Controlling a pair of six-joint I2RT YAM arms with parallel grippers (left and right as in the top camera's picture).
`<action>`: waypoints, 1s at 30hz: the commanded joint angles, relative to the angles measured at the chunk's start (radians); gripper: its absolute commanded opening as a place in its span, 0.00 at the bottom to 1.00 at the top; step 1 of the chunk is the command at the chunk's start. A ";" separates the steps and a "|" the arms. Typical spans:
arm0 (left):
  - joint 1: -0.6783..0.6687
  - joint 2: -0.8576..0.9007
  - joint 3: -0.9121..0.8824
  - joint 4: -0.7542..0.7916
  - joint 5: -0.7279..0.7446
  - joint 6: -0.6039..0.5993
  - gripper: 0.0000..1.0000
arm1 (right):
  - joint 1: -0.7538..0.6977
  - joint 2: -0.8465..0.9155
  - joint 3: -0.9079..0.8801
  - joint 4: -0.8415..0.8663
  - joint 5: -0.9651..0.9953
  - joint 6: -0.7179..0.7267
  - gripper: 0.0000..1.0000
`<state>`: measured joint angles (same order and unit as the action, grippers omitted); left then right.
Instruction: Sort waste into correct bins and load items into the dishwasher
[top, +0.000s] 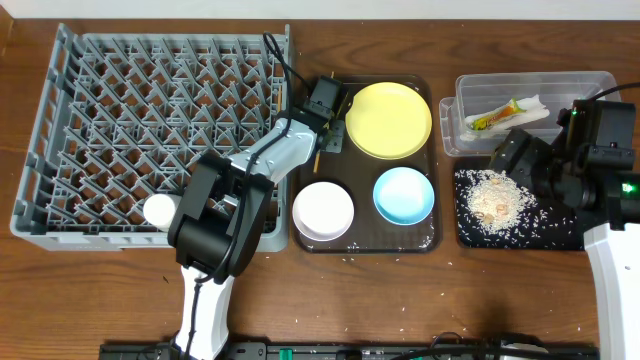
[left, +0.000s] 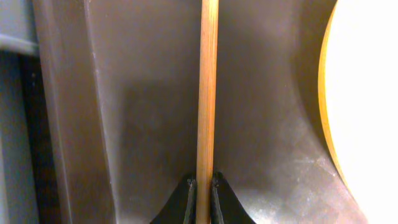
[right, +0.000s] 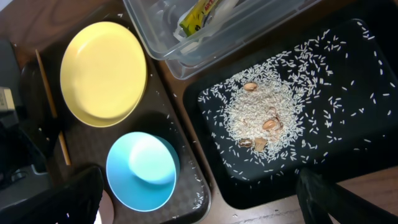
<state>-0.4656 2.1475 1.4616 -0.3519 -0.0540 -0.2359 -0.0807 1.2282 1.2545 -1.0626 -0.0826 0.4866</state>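
- A brown wooden tabletop (top: 400, 300) carried a grey dish rack (top: 60, 120) on the left, a dark brown tray (top: 370, 235) in the middle, and a clear tub (top: 470, 95) and a black tray (top: 565, 235) on the right.
- The left end effector (left: 202, 193) was pinched narrow on a wooden chopstick (left: 207, 93). The stick ran straight out from between its fingertips over the brown tray's floor.
- In the overhead view this end effector (top: 328, 112) sat at the brown tray's upper left corner, just beside the yellow plate (top: 388, 119).
- I could not tell whether one or two sticks were in the pinch.
- Nearer the front of the brown tray stood a white bowl (top: 323, 209) and a light blue bowl (top: 404, 193), side by side and empty.
- A small white cup (top: 158, 209) lay in the rack near its front edge.
- The right end effector (top: 515, 155) was spread wide and held nothing. It was above the black tray's back edge.
- Under it, rice grains (right: 261, 115) were heaped in the black tray, with a few beige lumps in the heap and loose grains around it.
- Stray grains also dotted the brown tray and the tabletop.
- The clear tub behind held a green-orange-yellow wrapper (top: 495, 117) and a white paper strip (top: 535, 105).
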 joint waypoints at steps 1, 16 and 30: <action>0.002 -0.053 0.005 -0.040 0.029 -0.006 0.08 | 0.003 -0.009 -0.008 0.000 -0.004 -0.005 0.97; 0.081 -0.466 -0.004 -0.383 -0.070 -0.012 0.08 | 0.003 -0.009 -0.008 0.008 0.003 -0.005 0.96; 0.133 -0.407 -0.042 -0.382 -0.066 -0.005 0.32 | 0.003 -0.009 -0.008 0.012 0.003 -0.005 0.96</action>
<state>-0.3347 1.8023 1.3968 -0.7265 -0.1112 -0.2398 -0.0807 1.2282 1.2526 -1.0534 -0.0822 0.4866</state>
